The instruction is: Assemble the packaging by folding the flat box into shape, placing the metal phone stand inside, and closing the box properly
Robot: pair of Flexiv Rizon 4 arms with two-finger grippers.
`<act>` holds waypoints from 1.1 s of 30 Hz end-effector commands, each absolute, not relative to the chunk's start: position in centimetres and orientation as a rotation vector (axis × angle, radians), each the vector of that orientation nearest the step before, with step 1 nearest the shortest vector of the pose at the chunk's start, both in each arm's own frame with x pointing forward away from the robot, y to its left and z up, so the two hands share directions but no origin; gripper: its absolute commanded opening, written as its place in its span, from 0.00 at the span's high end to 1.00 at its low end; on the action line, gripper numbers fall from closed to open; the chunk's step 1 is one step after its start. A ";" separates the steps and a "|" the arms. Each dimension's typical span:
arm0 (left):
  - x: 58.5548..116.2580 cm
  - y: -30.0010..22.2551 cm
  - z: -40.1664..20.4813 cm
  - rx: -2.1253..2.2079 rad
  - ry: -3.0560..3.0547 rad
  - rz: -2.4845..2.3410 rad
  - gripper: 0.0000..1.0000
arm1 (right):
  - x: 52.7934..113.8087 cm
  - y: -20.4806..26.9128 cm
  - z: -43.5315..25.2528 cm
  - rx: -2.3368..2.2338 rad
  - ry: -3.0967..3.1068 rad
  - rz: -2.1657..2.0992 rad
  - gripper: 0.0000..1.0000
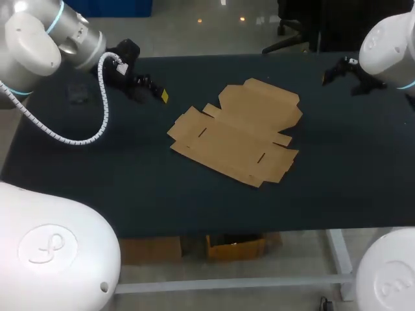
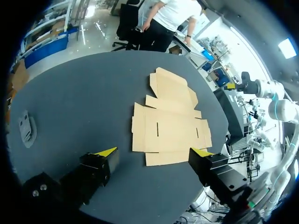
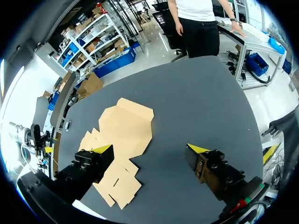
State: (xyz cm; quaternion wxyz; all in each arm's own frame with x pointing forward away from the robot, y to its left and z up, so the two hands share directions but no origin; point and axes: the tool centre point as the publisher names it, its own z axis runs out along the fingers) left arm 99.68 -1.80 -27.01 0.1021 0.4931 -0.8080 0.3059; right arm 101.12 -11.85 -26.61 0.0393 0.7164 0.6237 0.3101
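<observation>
The flat brown cardboard box (image 1: 237,133) lies unfolded in the middle of the dark table. In the left wrist view the flat box (image 2: 170,123) lies ahead of and below the open fingers. The phone stand (image 1: 79,94), a small dark-grey piece, rests near the table's far left, and shows beside the left gripper as a grey shape (image 2: 26,128). My left gripper (image 1: 154,92) hangs open above the table, left of the box. My right gripper (image 1: 337,72) hovers open at the far right, holding nothing. From the right wrist the box (image 3: 119,140) lies off to the side of the right gripper (image 3: 149,148).
The dark table (image 1: 130,188) has bare surface all around the box, widest at the left and right. A white coiled cable (image 1: 104,110) hangs from my left arm above the table's left part.
</observation>
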 end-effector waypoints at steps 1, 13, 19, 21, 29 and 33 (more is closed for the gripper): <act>100.6 -2.5 -28.6 1.420 -2.379 0.828 0.00 | 100.7 -12.3 -27.0 2.252 1.924 0.978 0.00; 101.6 -4.3 -31.4 1.328 -2.394 0.853 0.00 | 98.8 -11.0 -27.9 2.366 1.949 0.969 0.00; 102.2 -4.8 -32.4 1.291 -2.405 0.835 0.00 | 97.6 -10.6 -27.9 2.288 2.077 1.006 0.00; 102.4 -4.9 -32.6 1.284 -2.405 0.830 0.00 | 97.2 -10.4 -28.0 2.245 2.118 0.977 0.00; 102.5 -5.5 -33.6 1.286 -2.399 0.802 0.00 | 95.4 -10.1 -29.8 2.223 2.204 0.905 0.00; 102.7 -5.7 -34.1 1.283 -2.396 0.798 0.00 | 94.5 -9.7 -30.4 2.213 2.248 0.892 0.00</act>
